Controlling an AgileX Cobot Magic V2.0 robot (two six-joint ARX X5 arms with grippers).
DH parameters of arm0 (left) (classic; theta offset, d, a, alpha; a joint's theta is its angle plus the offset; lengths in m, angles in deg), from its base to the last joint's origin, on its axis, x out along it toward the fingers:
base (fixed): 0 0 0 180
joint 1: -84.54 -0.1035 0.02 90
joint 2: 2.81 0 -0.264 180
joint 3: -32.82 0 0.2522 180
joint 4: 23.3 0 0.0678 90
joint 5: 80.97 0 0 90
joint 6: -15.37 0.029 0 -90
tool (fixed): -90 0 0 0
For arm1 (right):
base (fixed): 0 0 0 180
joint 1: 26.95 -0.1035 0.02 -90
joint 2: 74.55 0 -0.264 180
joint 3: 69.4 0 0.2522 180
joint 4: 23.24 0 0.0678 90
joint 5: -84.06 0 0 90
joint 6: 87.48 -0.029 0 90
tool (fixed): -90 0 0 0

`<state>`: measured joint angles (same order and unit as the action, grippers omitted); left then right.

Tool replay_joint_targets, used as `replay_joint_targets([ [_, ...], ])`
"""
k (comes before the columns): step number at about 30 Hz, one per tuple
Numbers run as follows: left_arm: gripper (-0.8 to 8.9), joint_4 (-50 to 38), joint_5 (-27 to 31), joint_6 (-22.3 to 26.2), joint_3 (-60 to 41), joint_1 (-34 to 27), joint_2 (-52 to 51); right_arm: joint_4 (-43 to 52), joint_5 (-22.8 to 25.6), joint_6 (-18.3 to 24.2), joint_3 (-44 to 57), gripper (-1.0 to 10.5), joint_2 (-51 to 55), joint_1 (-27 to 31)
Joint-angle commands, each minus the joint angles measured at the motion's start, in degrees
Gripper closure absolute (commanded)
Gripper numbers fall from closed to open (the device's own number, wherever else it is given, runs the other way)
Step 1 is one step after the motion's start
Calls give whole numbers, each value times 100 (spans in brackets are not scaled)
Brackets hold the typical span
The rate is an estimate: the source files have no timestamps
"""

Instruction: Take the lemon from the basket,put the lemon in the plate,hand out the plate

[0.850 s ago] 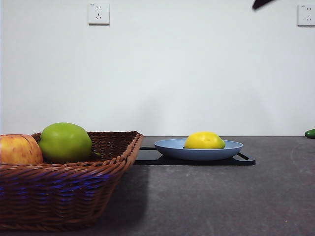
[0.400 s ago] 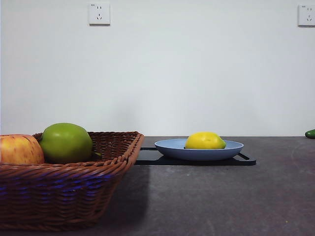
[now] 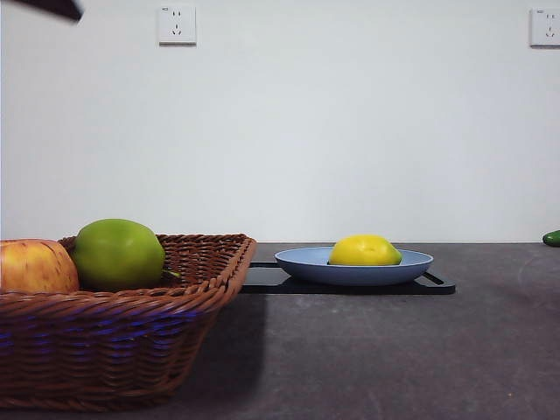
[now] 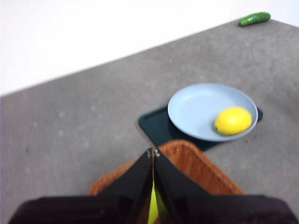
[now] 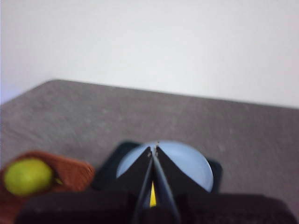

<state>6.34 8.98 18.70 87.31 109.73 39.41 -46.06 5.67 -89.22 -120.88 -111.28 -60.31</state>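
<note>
On the plate (image 3: 302, 259) lemon (image 3: 365, 250) rests (untouched), both claws (image 4: 153, 153) (image 5: 153, 148) closed, well above.

On your left, a green apple (image 3: 117, 254) sits beside a red-yellow apple (image 3: 35, 266) at the picture's edge. A flat black tray (image 3: 262, 279) lies mid-table. A small green vegetable (image 3: 551, 237) rests far right. Two wall sockets (image 3: 176, 24) hang behind.
</note>
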Motion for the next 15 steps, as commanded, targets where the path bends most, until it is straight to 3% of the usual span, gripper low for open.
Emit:
replay_joint_targets([
  [1, 807, -341, -26, -232, -400, 20, -302, 129, 66, -79, 251, 943, 55, -46],
  [15, 805, -472, -22, -354, -595, 24, -442, 127, 72, -77, 345, 943, 7, -46],
])
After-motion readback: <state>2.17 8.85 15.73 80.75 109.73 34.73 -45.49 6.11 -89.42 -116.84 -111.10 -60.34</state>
